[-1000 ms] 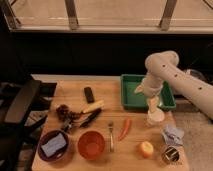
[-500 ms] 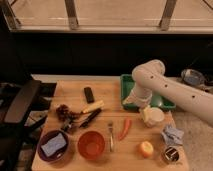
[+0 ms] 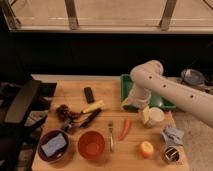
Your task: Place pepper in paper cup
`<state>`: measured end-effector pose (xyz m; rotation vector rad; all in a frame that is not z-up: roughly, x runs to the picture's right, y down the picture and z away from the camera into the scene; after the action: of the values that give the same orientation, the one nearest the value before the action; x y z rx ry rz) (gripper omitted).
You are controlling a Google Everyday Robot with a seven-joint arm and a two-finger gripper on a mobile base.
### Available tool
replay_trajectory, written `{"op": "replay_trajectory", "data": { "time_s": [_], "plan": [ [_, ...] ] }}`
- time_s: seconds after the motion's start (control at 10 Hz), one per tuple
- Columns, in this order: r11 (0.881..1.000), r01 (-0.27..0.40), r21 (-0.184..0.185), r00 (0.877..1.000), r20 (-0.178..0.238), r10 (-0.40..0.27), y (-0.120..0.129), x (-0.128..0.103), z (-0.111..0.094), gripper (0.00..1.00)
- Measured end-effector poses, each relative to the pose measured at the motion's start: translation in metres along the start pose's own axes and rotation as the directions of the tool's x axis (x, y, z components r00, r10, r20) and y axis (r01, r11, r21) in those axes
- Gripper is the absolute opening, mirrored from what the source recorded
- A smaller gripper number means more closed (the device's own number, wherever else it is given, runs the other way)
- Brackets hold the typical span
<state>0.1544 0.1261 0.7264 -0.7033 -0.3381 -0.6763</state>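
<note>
item: gripper (image 3: 134, 104), right of centre, up-frame of pepper (image 3: 125, 129); its state i cannot tell. i'd descend mid-pepper, then carry to paper cup (image 3: 155, 116).

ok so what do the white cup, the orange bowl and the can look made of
Paper cup: probably paper, matte off-white wall. Orange bowl: likely plastic, smooth, even colour. Can: looks metal, silvery side, dark top. The tool hangs at the front edge of the green tray, left of the paper cup.

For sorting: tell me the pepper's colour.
Red pepper, camera view. Gripper hangs by the tray front edge.
</note>
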Motion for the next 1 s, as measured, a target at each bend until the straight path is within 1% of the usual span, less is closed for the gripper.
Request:
{"op": "replay_trajectory", "data": {
  "time_s": [0.1, 0.2, 0.3, 0.4, 0.5, 0.6, 0.7, 0.8, 1.0],
  "plan": [
    [1.000, 0.018, -0.006, 1.000, -0.002, -0.018, 0.002, -0.003, 0.003, 0.80],
    [0.999, 0.050, -0.002, 0.999, 0.000, -0.050, -0.004, -0.010, 0.011, 0.80],
    [0.996, 0.093, 0.010, 0.996, 0.005, -0.093, -0.014, -0.024, 0.024, 0.80],
    [0.992, 0.122, 0.017, 0.992, 0.016, -0.122, -0.021, -0.034, 0.039, 0.80],
    [0.991, 0.135, 0.018, 0.990, 0.024, -0.135, -0.024, -0.039, 0.048, 0.80],
    [0.990, 0.143, 0.017, 0.989, 0.030, -0.144, -0.025, -0.042, 0.057, 0.80],
    [0.989, 0.148, 0.010, 0.988, 0.035, -0.148, -0.026, -0.040, 0.070, 0.80],
    [0.989, 0.146, 0.006, 0.988, 0.041, -0.146, -0.026, -0.037, 0.082, 0.80],
    [0.991, 0.132, -0.008, 0.990, 0.054, -0.132, -0.023, -0.029, 0.100, 0.80]
  ]
}}
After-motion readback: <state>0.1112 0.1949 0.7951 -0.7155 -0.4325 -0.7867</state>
